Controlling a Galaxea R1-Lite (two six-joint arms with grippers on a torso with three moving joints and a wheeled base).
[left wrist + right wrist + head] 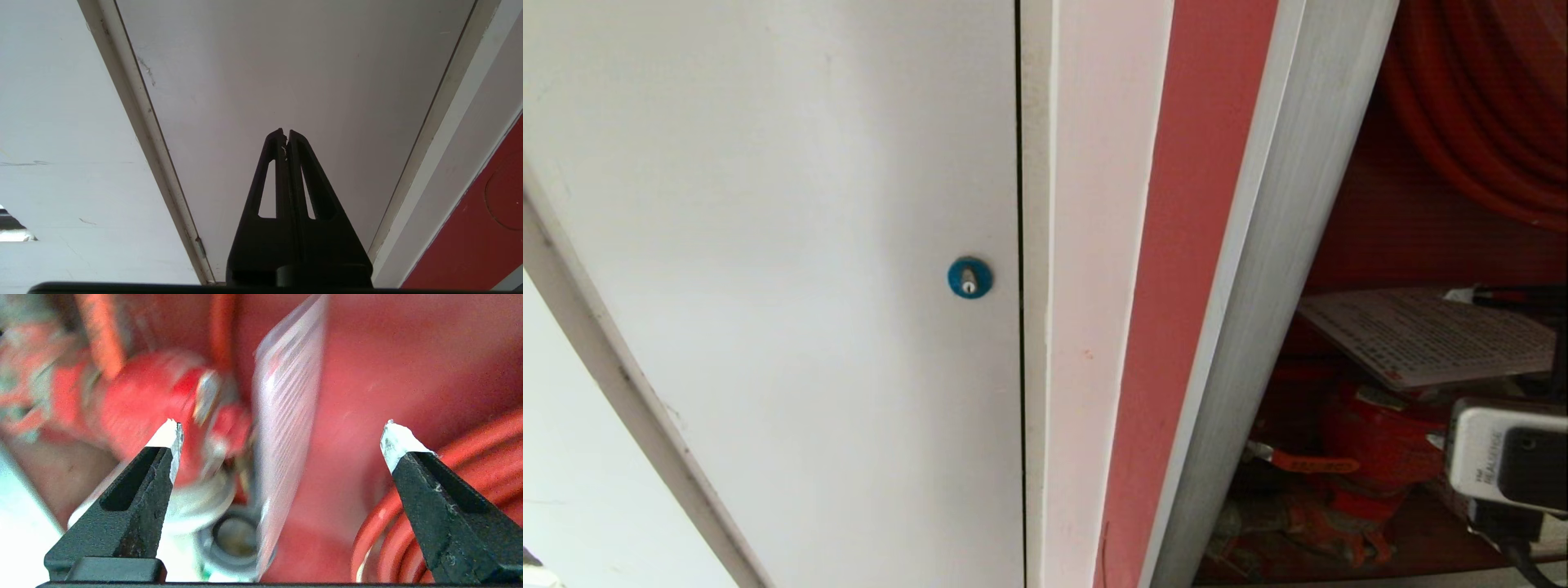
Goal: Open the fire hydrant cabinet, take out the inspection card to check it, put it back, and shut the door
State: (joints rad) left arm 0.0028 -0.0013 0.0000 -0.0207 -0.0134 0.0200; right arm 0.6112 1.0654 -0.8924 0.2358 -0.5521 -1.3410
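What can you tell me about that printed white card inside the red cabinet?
The inspection card is a white sheet covered in rows of fine print, apparently in a glossy clear sleeve. It sits inside the open fire hydrant cabinet, above the red valve and below the coiled red hose. In the wrist view it stands edge-on between the open right gripper's fingertips, ungripped. What supports it is hidden.

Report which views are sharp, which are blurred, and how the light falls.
Head view: sharp on the blue lock, cabinet interior dim. Left wrist view: left gripper a dark silhouette against a bright white door. Right wrist view: red valve and inspection card smeared.
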